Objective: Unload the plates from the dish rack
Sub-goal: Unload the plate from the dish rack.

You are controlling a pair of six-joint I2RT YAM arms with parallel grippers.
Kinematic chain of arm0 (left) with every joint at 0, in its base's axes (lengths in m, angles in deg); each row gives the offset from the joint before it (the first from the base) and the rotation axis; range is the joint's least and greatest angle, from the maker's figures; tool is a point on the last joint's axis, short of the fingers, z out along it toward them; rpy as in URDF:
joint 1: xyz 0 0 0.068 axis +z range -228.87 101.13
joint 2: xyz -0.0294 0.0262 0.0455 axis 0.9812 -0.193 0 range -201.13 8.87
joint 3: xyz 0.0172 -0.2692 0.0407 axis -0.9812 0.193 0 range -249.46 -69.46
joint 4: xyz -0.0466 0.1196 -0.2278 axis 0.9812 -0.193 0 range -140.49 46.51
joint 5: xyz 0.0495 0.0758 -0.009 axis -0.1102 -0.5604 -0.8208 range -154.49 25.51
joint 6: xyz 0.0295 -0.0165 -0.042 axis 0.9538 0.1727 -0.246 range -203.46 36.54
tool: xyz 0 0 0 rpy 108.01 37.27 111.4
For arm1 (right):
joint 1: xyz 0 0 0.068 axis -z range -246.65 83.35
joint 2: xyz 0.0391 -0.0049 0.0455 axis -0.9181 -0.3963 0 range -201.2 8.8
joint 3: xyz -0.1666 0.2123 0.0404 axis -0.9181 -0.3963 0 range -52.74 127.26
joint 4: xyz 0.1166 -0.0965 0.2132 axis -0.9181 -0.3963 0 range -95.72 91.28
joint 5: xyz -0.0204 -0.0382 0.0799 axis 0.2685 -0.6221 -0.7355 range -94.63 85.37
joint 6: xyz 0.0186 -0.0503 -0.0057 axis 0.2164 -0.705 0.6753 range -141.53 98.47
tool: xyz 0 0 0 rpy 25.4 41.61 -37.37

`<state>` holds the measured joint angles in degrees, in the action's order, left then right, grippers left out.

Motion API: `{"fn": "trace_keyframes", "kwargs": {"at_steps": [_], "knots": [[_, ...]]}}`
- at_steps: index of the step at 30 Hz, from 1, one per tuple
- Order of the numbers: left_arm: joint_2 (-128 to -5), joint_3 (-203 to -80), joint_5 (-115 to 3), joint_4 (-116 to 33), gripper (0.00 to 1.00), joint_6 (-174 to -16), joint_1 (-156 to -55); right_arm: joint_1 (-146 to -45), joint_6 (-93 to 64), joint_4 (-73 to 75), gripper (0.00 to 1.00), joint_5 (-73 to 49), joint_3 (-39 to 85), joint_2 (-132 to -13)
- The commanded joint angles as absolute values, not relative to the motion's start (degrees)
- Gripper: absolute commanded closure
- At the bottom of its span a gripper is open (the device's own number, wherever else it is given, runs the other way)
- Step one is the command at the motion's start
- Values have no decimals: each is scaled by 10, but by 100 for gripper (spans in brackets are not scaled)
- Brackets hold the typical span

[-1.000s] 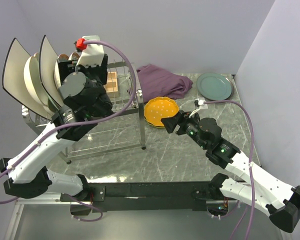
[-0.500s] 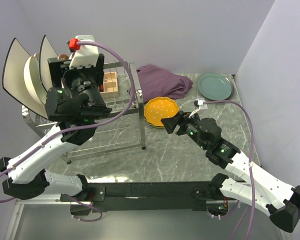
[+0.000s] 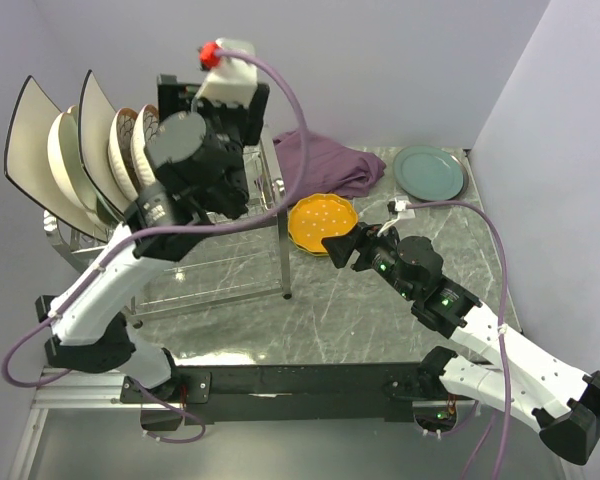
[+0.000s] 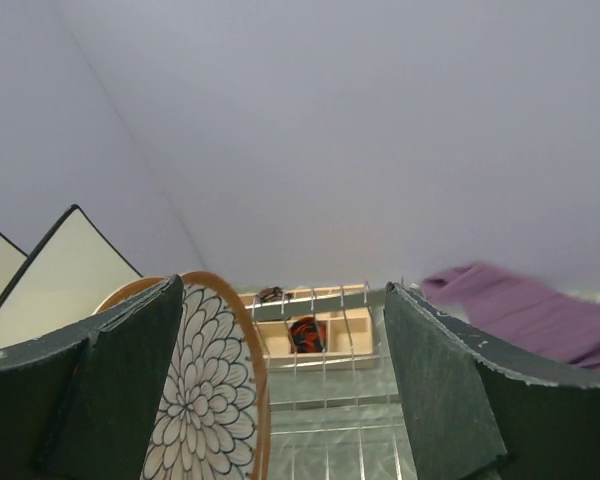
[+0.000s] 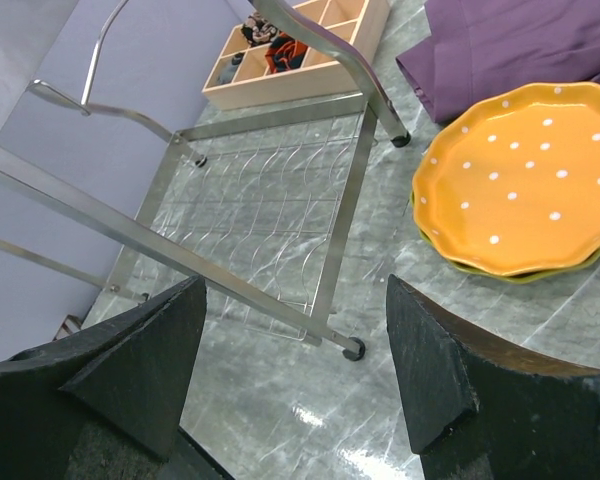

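Observation:
Several plates stand upright in the dish rack [image 3: 280, 215]: two white square ones [image 3: 35, 140], a cream round one [image 3: 65, 160] and two brown-patterned ones [image 3: 146, 132]. My left gripper [image 3: 210, 105] hangs open high over the rack. In the left wrist view a patterned plate [image 4: 205, 400] stands just inside the left finger [image 4: 90, 390], not gripped, with a white square plate [image 4: 65, 265] behind. An orange dotted plate [image 3: 322, 222] lies on a lime-yellow one [image 5: 500, 272]. A teal-green plate [image 3: 430, 172] lies far right. My right gripper [image 3: 342, 245] is open and empty, near the orange plate [image 5: 525, 190].
A purple cloth [image 3: 325, 160] lies behind the orange plate. A small wooden compartment box [image 4: 310, 335] sits beyond the rack's wires. The rack's steel leg [image 5: 345, 240] stands between my right gripper and the box. The walls close in on the left and at the back.
My left arm has swung up and to the right over the rack, uncovering the round plates, and its jaws have opened a little wider. The right arm has not moved.

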<state>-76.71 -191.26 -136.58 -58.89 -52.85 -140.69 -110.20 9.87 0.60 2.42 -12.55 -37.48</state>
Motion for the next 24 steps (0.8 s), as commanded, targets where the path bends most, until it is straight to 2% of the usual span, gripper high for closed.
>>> {"fn": "trace_keyframes", "kwargs": {"at_steps": [1, 4, 5, 7, 11, 16, 24], "knots": [[-810, -2044, -1334, -768, 14, -660, -1371, -1109, 88, 17, 21, 29, -110, -369], [-791, -2030, -1309, -818, 15, -737, -1333, -1109, 87, 16, 21, 28, -112, -370], [-786, -2037, -1280, -890, 15, -772, -1321, -1110, 87, 16, 21, 28, -112, -370], [-758, -2039, -1196, -934, 15, -859, -1274, -1110, 87, 16, 21, 24, -111, -372], [-688, -1931, -1225, -874, 16, -856, -1265, -1112, 85, 16, 21, 27, -110, -377], [-678, -1928, -1248, -917, 19, -897, -1265, -1119, 84, 17, 21, 29, -107, -380], [-650, -1842, -1307, -914, 28, -914, -1262, -1123, 81, 17, 21, 34, -107, -381]]}}
